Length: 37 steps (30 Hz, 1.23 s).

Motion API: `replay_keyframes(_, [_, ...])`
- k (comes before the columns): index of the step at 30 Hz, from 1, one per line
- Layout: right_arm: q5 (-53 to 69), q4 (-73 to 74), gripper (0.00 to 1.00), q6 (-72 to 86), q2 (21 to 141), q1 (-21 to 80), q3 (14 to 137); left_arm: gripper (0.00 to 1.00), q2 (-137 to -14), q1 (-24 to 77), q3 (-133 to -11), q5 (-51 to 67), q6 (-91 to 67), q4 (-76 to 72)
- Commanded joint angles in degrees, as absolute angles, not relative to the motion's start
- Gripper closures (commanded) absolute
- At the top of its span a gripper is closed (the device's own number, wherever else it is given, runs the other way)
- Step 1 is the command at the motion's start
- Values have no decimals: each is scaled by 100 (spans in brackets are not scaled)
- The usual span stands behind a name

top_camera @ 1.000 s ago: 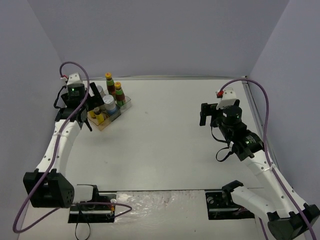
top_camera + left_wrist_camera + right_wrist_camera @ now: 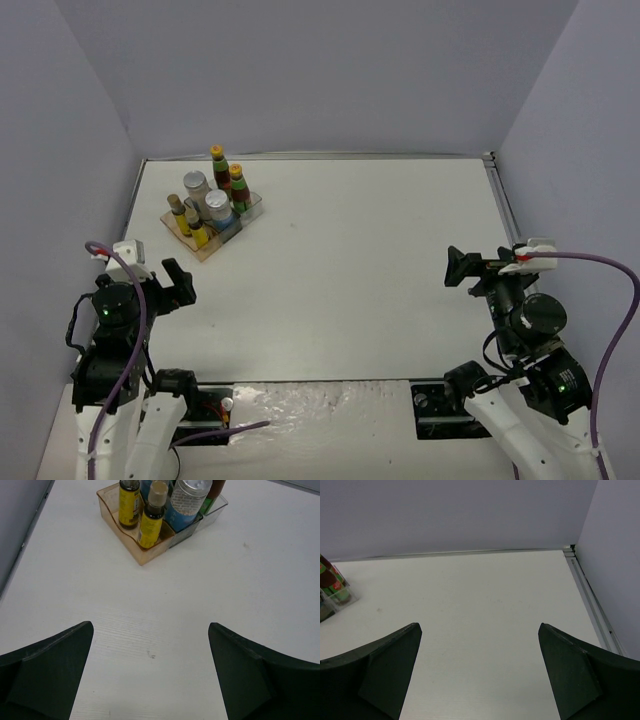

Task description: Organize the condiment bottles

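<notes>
All the condiment bottles stand together in the tinted tray (image 2: 207, 248) at the far left. Two yellow-capped sauces (image 2: 238, 187) are at its back, two silver-lidded jars (image 2: 216, 208) in the middle, and two slim brown-capped bottles (image 2: 194, 227) at the front. My left gripper (image 2: 172, 285) hovers open well short of the tray, nothing between its fingers. In the left wrist view the gripper (image 2: 151, 626) faces the tray (image 2: 131, 548), a slim bottle (image 2: 150, 522) and a jar (image 2: 188, 502). My right gripper (image 2: 462, 270) is open and empty at the near right; its wrist view (image 2: 480, 626) catches a sauce bottle (image 2: 330, 580) at the left edge.
Grey walls enclose the table on three sides. A metal rail (image 2: 505, 215) runs along the right edge, also visible as a rail (image 2: 590, 600) in the right wrist view. Both arm bases and their cables sit at the near edge.
Both arms have drawn back toward the near edge. The left gripper has left the tray's side; the right gripper has risen and moved a little further right. The bottles have not moved.
</notes>
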<state>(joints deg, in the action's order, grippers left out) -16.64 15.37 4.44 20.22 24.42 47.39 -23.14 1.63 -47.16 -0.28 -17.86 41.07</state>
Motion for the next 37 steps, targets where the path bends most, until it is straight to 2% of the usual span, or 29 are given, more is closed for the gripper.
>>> replay_keyframes(1, [-1905,1458,0,512,1834,2556,4469,3,-1928,167,-4535,-177,-1851,3691])
replay_keyframes(15, [-2454,1520,0,679,1767,2894,4421,3,-1529,144,-4330,-272,-1854,3586])
replay_keyframes(37, [-2514,1540,0,703,1822,3287,4432,3,-1433,26,-4315,-325,-1855,3603])
